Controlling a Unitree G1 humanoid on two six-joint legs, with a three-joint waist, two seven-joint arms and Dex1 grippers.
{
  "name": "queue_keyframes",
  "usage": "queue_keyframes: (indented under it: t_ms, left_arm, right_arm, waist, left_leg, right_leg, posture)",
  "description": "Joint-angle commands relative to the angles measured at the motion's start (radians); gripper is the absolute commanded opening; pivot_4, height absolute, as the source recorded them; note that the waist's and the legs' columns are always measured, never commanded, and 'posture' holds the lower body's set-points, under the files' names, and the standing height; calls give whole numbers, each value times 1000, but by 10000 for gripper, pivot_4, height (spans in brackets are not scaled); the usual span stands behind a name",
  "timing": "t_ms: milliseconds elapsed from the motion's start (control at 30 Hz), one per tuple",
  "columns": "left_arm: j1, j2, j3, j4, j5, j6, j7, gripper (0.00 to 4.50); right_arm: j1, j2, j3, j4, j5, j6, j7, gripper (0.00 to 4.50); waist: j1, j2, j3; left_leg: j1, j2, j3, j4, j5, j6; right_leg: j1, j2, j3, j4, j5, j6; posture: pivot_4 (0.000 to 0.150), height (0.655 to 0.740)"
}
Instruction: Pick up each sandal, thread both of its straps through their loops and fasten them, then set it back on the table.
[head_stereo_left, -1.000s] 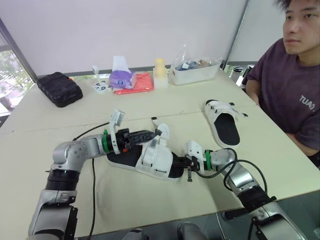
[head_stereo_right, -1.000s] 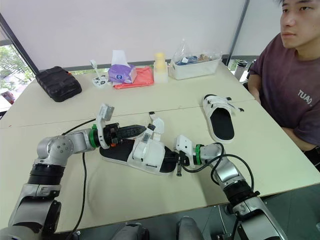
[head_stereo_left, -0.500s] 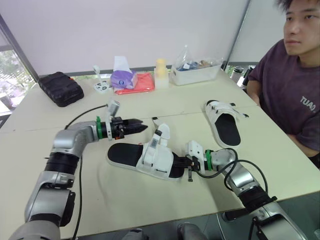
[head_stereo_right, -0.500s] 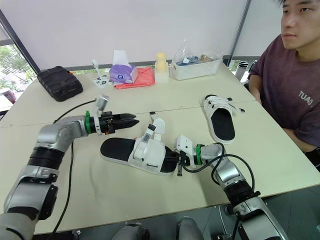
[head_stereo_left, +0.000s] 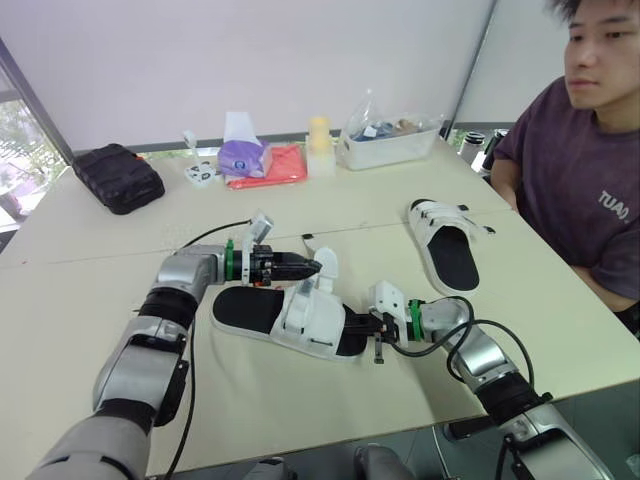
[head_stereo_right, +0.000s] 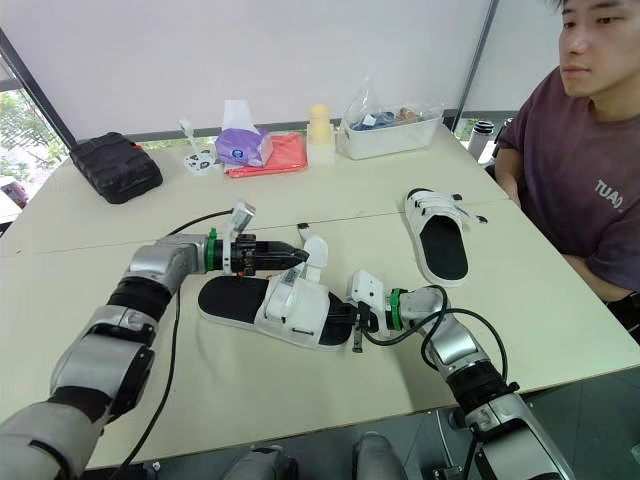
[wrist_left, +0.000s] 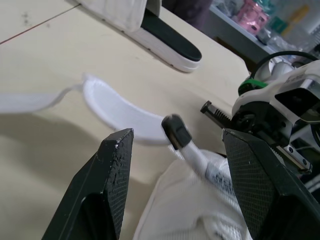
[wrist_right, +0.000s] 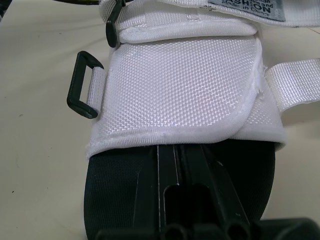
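Lower than it was half a second ago, the left gripper (head_stereo_left: 312, 267) now points its black fingertips at the raised strap of the sandal nearest the robot, which has not shifted.

Nearest the camera on the pale beige table (head_stereo_left: 300, 410), the right gripper (head_stereo_left: 377, 325) sits at one end of the near white fabric sandal with a black footbed (head_stereo_left: 310, 322). In the right wrist view a black finger lies flat along the footbed, and the jaws appear shut on top of that end of the sole. A black rectangular plastic loop (wrist_right: 82, 85) hangs empty at the side of the white upper.

Just beyond, the sandal's white webbing strap (head_stereo_left: 326, 263) stands up from the upper. The left wrist view shows its black-capped strap tip (wrist_left: 176, 134) between the left gripper's two fingers, which stand wide apart and do not touch it.

Further back and to the robot's right, a second white sandal with a black footbed (head_stereo_left: 447, 248) lies flat on the table, well apart from both grippers. A seated person in a maroon T-shirt (head_stereo_left: 590, 170) is at the table's right edge.

Along the far edge stand a black zipped pouch (head_stereo_left: 118, 177), a purple tissue pack (head_stereo_left: 243, 155), a red flat packet (head_stereo_left: 278, 166), a pale yellow bottle (head_stereo_left: 319, 145) and a white plastic tub (head_stereo_left: 390, 146).
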Motion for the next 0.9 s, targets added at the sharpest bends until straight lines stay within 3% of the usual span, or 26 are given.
queue_keyframes:
  t_ms: [33, 133, 167, 300, 433, 567, 900]
  left_arm:
    - [-32, -7, 19, 25, 17, -23, -29, 17106]
    - [-46, -17, 43, 35, 8, -16, -38, 1360]
    - [-45, -17, 43, 26, 8, -13, -44, 524]
    - [-34, -10, 49, -6, 5, -2, -64, 524]
    - [-64, -4, 189, -86, -142, 158, -48, 524]
    - [-59, -10, 266, -163, -209, 244, 14, 524]
    - [-16, -41, 215, -118, -112, 118, 118, 524]
  right_arm:
    - [43, -11, 46, 78, -89, 48, -25, 0]
    - [46, -10, 45, 74, -89, 49, -29, 0]
    - [50, -10, 45, 72, -88, 48, -30, 0]
    - [49, -8, 47, 75, -89, 46, -31, 0]
    - [46, -7, 47, 78, -89, 46, -32, 0]
    - [48, -7, 48, 81, -89, 45, -31, 0]
    - [51, -9, 54, 77, -87, 46, -31, 0]
  waist:
    - [-1, 0, 0]
    - [-1, 0, 0]
    - [0, 0, 0]
    - [-1, 0, 0]
    - [-2, 0, 0]
    - [-1, 0, 0]
    - [4, 0, 0]
  left_leg:
    - [0, 0, 0, 0, 0, 0]
    - [0, 0, 0, 0, 0, 0]
    - [0, 0, 0, 0, 0, 0]
    - [0, 0, 0, 0, 0, 0]
    - [0, 0, 0, 0, 0, 0]
    - [0, 0, -1, 0, 0, 0]
    - [0, 0, -1, 0, 0, 0]
  right_leg:
    - [0, 0, 0, 0, 0, 0]
    - [0, 0, 0, 0, 0, 0]
    - [0, 0, 0, 0, 0, 0]
    - [0, 0, 0, 0, 0, 0]
    - [0, 0, 0, 0, -1, 2]
    - [-1, 0, 0, 0, -2, 4]
    - [0, 0, 0, 0, 0, 0]
  posture:
    - [1500, 7400]
    - [1500, 7400]
    - [1500, 7400]
    - [1500, 7400]
    - [1500, 7400]
    - [1500, 7400]
    - [1500, 7400]
